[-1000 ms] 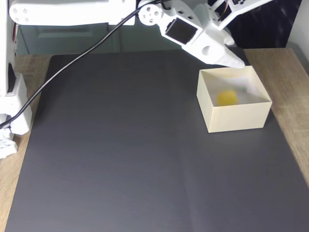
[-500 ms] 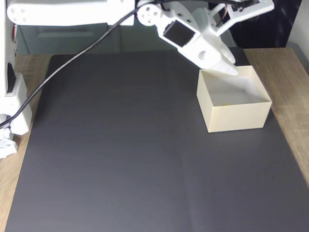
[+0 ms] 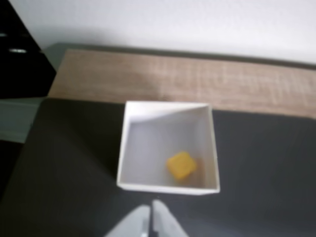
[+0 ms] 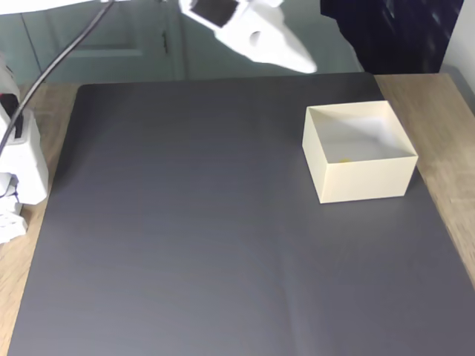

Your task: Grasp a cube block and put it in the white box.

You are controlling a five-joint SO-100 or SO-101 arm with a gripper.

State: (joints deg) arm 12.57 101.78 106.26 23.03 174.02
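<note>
Cube (image 3: 181, 165) lies inside the box (image 3: 127, 148), just ahead of the end effector (image 3: 150, 217), whose fingers are closed and empty, clear of the near rim; bare mat (image 4: 185, 222) lies around.

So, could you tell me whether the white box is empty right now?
Not empty: in the wrist view the cube block lies on the floor of the white box.

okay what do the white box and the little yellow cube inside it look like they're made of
The white box looks like thin matte cardboard: cream outside, paler inside, with sharp folded corners and very thin walls. The yellow cube seems to be smooth plastic or maybe foam, evenly coloured with rounded edges; the wrist view is too soft to settle which.
</note>
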